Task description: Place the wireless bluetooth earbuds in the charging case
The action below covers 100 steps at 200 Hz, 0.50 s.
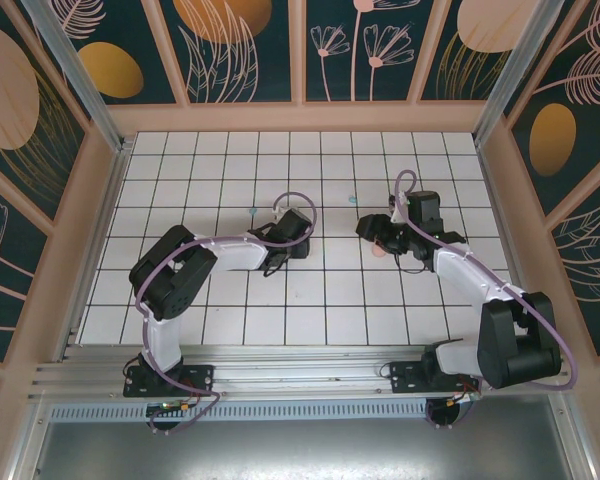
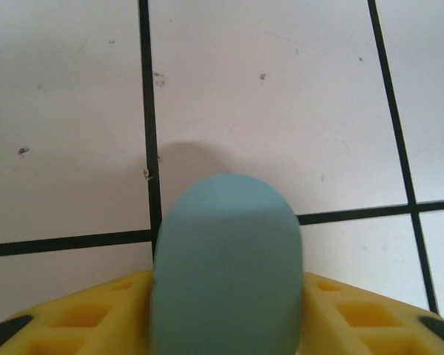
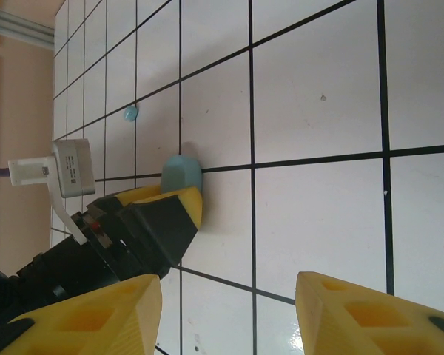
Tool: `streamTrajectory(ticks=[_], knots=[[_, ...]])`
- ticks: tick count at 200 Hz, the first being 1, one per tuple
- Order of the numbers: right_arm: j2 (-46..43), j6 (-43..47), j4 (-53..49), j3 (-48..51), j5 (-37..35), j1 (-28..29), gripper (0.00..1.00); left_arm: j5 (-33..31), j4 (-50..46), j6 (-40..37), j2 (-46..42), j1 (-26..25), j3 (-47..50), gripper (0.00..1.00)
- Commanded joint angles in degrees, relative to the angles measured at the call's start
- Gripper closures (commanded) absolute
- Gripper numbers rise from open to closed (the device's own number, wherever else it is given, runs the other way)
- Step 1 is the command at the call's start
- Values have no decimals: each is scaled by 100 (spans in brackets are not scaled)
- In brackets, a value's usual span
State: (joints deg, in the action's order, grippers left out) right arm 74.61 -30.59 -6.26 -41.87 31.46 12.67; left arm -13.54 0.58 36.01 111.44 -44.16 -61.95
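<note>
left gripper (image 2: 226,318) clenched on teal case (image 2: 226,251), down at tabletop (image 3: 318,96); right gripper (image 3: 229,310) released, empty. teal earbud (image 3: 131,113) loose, well apart from case. risk: case (smooth, rounded) could squirt from off-centre pinch.

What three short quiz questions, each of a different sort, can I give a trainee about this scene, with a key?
1. Multiple choice: what sits between the fingers of the left gripper?
A) a pink case
B) a teal case
C) nothing
2. True or false: the right gripper holds an earbud between its fingers.
3. Short answer: in the right wrist view, what colour is the small earbud lying loose on the tiles near the left gripper?

Key:
1. B.
2. False: its jaws stand apart with nothing between them.
3. Teal.
</note>
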Motion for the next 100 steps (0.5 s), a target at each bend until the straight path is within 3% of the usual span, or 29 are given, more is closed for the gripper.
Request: streamTrajectory(ticks=[1,41,68,100], knots=[[-119,-44,33,-51,43,-55,49,515,284,-768,-61,-57,205,57],[-192,-132,26,-102,40,-55,49,1125,964,-1812,-663,-54,807,63],[-134,-264,154,-147,137,33,50,1747,1219,-2675,-1057,-54,977,74],[15,-227,78,-428,164,435,50,2080,1444,-3230,-1510,-56,970,75]])
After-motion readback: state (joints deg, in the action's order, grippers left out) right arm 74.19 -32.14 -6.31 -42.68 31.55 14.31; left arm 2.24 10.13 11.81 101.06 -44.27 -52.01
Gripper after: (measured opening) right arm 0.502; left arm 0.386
